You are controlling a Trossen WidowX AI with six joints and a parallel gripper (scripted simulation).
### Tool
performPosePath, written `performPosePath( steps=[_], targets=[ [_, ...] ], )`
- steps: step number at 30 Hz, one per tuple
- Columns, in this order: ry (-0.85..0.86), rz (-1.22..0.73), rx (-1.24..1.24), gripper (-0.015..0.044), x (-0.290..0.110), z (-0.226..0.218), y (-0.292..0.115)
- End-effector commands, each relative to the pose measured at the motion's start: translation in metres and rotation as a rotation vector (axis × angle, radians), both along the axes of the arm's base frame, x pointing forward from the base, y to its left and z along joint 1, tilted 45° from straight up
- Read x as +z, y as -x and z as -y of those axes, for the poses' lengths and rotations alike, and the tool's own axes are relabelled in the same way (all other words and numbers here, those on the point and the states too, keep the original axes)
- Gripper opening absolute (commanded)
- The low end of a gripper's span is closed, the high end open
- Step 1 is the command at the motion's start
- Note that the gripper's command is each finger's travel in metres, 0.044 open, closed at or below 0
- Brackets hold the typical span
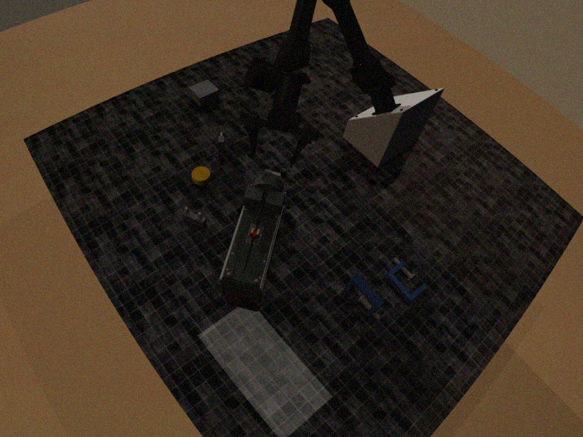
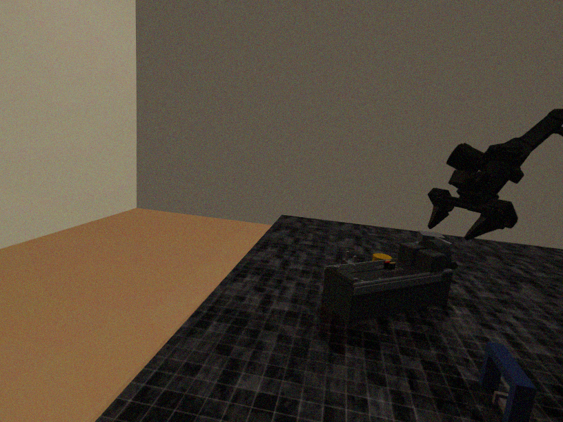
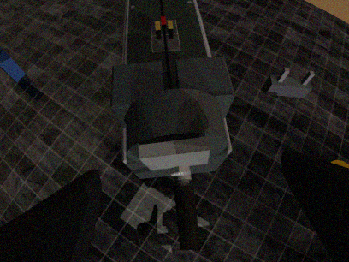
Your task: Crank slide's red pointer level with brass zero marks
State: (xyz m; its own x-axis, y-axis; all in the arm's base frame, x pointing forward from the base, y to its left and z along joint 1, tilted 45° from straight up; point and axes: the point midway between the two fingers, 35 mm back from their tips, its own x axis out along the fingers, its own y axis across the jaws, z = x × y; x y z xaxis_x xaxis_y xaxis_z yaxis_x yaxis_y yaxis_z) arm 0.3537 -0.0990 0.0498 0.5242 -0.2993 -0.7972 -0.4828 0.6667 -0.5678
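The machine [image 1: 244, 258] [image 2: 400, 295] [image 3: 143, 43] is a long dark green box with a slotted deck. The red pointer [image 1: 253, 233] [image 2: 387, 262] [image 3: 163, 20] sits by the brass zero marks [image 1: 258, 231] [image 3: 170, 25]. In the wrist view it stands slightly past them, toward the end away from the crank. The pale crank arm [image 3: 175, 159] is at the machine's near end in the wrist view, with a dark handle [image 3: 186, 218] sticking out from it. My gripper [image 1: 272, 161] [image 2: 448, 232] [image 3: 190, 166] is open and empty above the crank end. The handle shows between its wide-spread fingers, apart from both.
A yellow disc [image 1: 200, 174] [image 2: 381, 256], a small pegged bracket [image 1: 194, 216] [image 3: 291, 87] and a grey block [image 1: 203, 88] stand beside the machine. Blue frames [image 1: 367, 291] [image 2: 513, 374] are on its other side. A white wedge [image 1: 371, 136] and a pale panel [image 1: 268, 371] also show.
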Motion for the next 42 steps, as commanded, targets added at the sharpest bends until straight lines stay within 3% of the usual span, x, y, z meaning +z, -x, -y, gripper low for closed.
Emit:
performPosePath(
  steps=[1,42],
  targets=[
    [0.002,-0.001,0.006,0.0440,-0.014,0.014,0.004],
    [0.006,0.000,0.006,0.0440,-0.069,0.069,0.017]
  ],
)
